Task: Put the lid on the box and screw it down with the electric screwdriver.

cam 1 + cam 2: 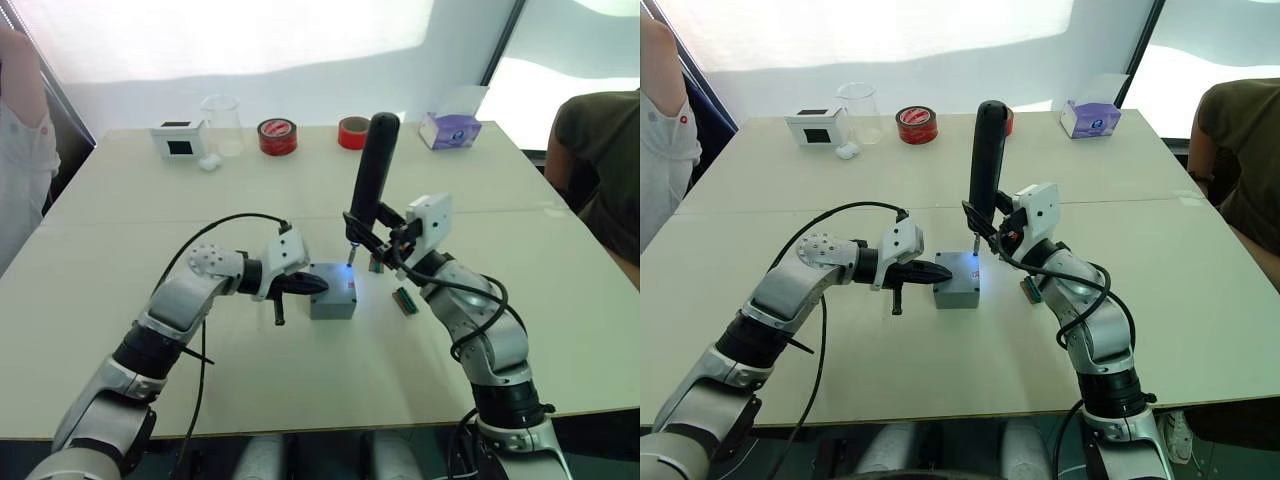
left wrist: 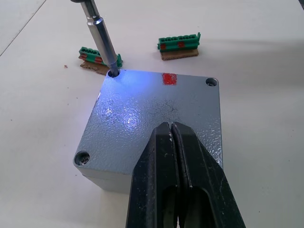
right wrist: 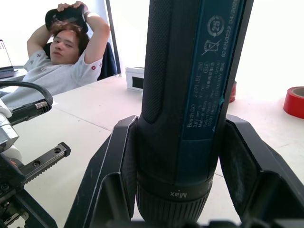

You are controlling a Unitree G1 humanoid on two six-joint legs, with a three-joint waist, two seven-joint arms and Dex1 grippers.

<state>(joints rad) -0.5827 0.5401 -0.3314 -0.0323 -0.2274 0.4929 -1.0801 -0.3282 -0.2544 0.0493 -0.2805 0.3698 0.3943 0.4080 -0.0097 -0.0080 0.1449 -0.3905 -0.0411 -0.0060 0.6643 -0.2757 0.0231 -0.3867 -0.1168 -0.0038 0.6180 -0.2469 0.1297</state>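
Note:
The grey lid (image 2: 142, 111) lies on the box (image 1: 332, 306) near the table's middle, with a red mark (image 2: 169, 78) by its right edge. My left gripper (image 2: 171, 125) is shut, its joined fingertips resting on the lid's top. My right gripper (image 1: 384, 236) is shut on the electric screwdriver (image 1: 372, 170), which stands nearly upright. Its black fingers (image 3: 118, 161) clamp the dark barrel (image 3: 185, 95). The metal bit (image 2: 102, 35) sits in the lid's corner hole nearest the right arm, and blue-white light falls on the lid there.
Two green terminal blocks (image 2: 178, 43) (image 2: 97, 57) lie just right of the box. At the table's far edge stand a white cube (image 1: 180, 138), a clear beaker (image 1: 222, 123), two red tape rolls (image 1: 277, 136) and a tissue box (image 1: 450, 130). People sit at both sides.

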